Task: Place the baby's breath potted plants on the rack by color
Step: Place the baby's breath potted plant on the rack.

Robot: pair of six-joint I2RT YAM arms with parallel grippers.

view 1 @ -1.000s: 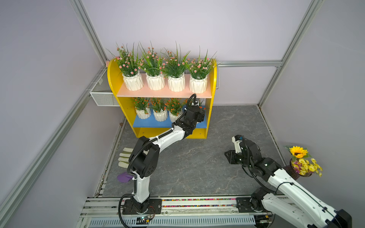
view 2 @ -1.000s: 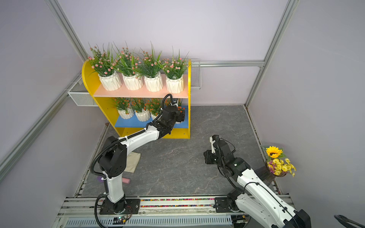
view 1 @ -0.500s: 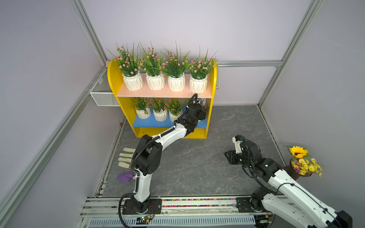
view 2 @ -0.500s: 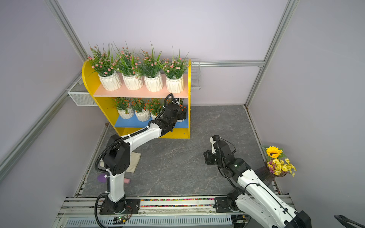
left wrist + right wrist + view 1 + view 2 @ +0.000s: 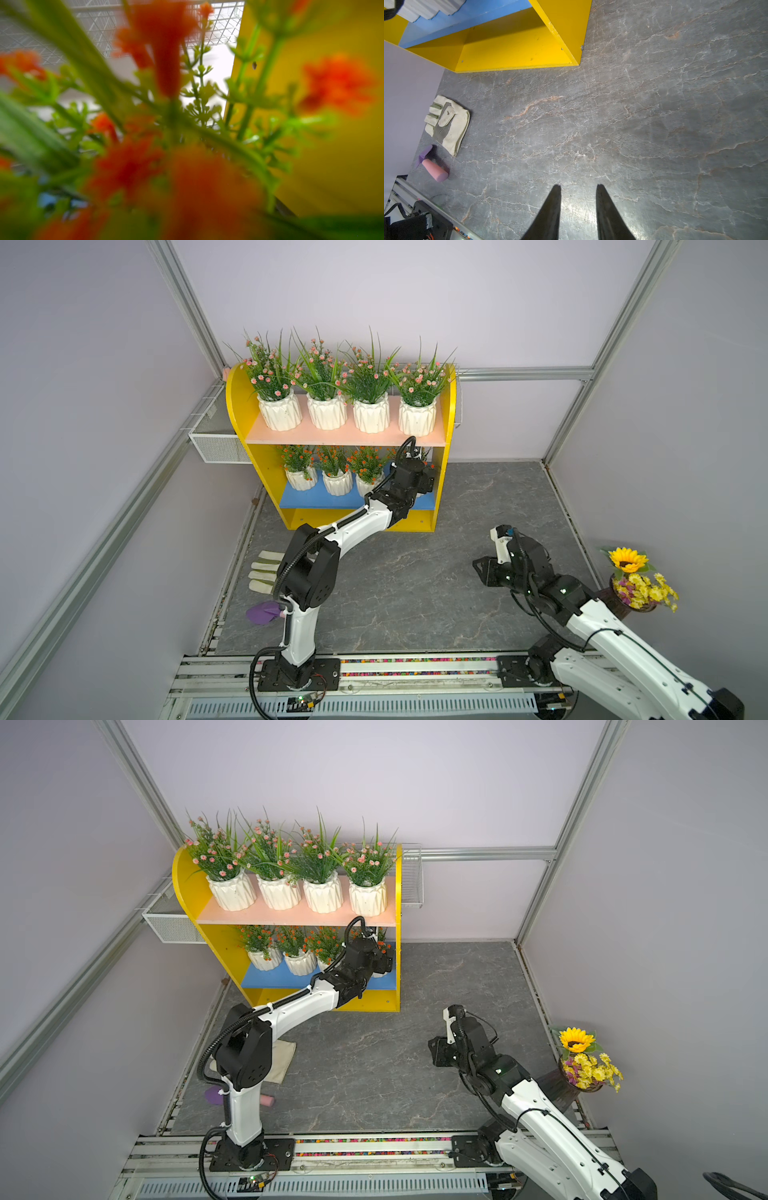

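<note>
At rack (image 5: 237,406) lower board (image 5: 316,498), right end: 4th orange plant (image 5: 166,62); L fingers hidden, grip can't tell. R fingers (image 5: 550,214) spread, empty. Pot prob. rigid, slick, chippable; sprigs floppy, so grab pot wall.

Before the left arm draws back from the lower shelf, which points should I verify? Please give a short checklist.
1. Four pink plants upright on the pink upper board: ok.
2. Three orange-red plants upright on the blue lower board: ok.
3. Fourth orange-red plant standing on that board: cannot tell; the left wrist hides its base.
4. Left pincer free of that plant: cannot tell; it is hidden in both top views, and blossoms fill the wrist view.
5. Right pincer open, empty, away from the rack: ok.
</note>
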